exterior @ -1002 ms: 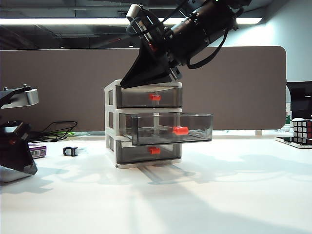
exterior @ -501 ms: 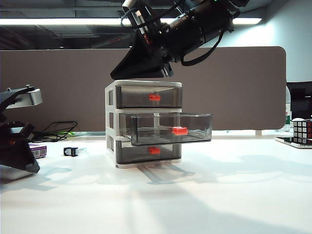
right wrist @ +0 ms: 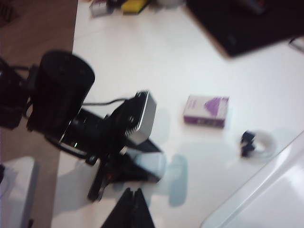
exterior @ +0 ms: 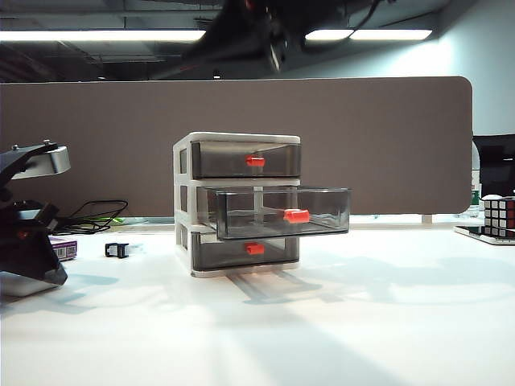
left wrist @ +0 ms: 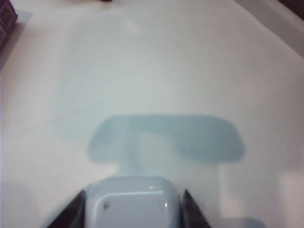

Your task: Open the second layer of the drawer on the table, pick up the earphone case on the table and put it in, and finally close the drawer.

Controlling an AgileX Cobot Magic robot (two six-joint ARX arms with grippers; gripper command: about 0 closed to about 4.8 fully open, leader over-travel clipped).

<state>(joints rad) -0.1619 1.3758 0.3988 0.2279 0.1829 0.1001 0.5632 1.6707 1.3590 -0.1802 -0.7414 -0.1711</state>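
The drawer [exterior: 237,205] stands mid-table, a white frame with smoky grey trays. Its second layer [exterior: 282,211] is pulled out, red-orange handle [exterior: 296,215] at the front. The glossy white earphone case [left wrist: 133,204] sits on the table [left wrist: 156,71] between my left gripper's [left wrist: 134,193] black fingers [left wrist: 78,204], which press on both its sides. In the exterior view this left arm [exterior: 28,241] is low at the far left. From above, the case [right wrist: 153,165] shows at that gripper's tip. My right gripper [right wrist: 132,191] is shut and empty, high over the table; its arm [exterior: 257,28] blurs along the top edge.
A purple-and-white box [right wrist: 206,110] and a small black clip [right wrist: 247,141] lie on the table between the left arm and the drawer; box [exterior: 63,248] and clip [exterior: 117,249] also show from the front. A Rubik's cube [exterior: 499,215] is at far right. A brown partition [exterior: 386,145] stands behind.
The right arm has lifted from just above the drawer unit's top up to the upper edge of the exterior view. The left arm has stayed low at the left.
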